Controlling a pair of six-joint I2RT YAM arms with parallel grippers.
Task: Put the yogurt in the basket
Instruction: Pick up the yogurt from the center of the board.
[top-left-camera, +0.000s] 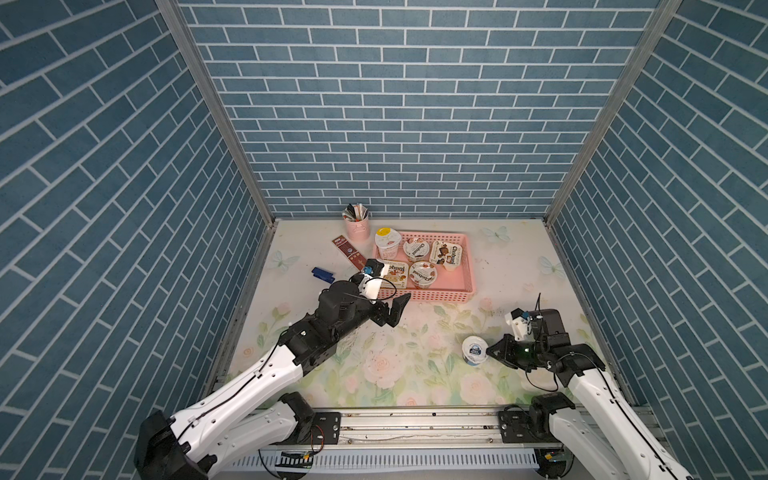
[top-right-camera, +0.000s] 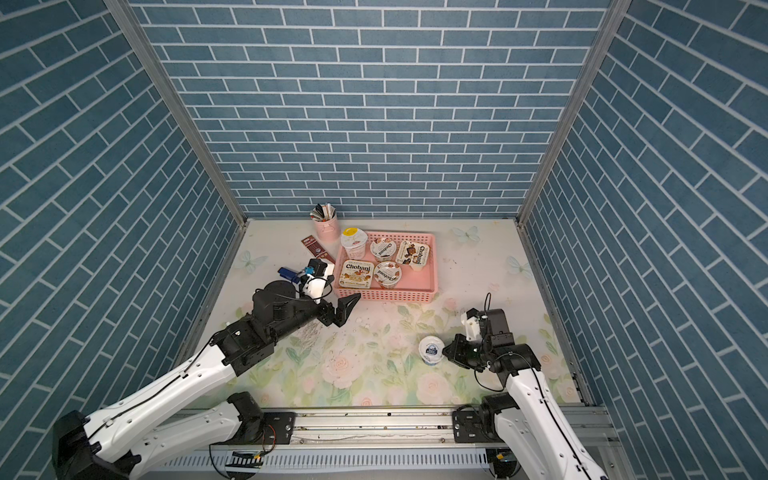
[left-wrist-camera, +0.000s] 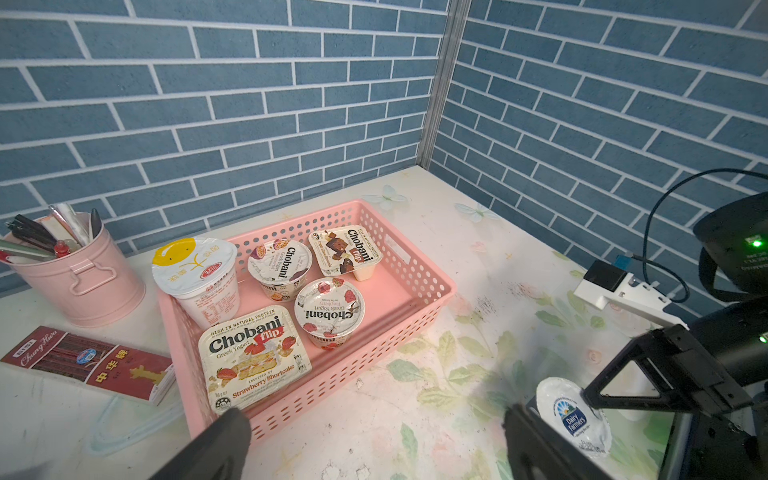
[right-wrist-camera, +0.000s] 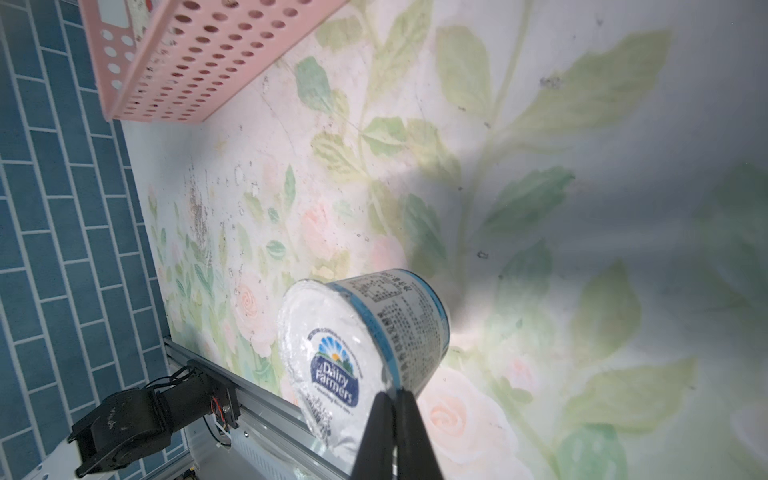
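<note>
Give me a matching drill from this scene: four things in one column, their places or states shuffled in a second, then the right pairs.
1. Dairy Farmers cup
2. yellow-topped cup
3. left gripper
4. pen holder

A. open and empty, near the basket
B. outside the basket, right gripper shut on its rim
C. beside the basket, full of pens
D. inside the basket, in a corner

Pairs: 1-B, 2-D, 3-A, 4-C

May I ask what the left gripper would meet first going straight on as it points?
Probably the blue brick wall or the table near the far right corner, beyond the shallow pink plastic basket, though depth is unclear.
</note>
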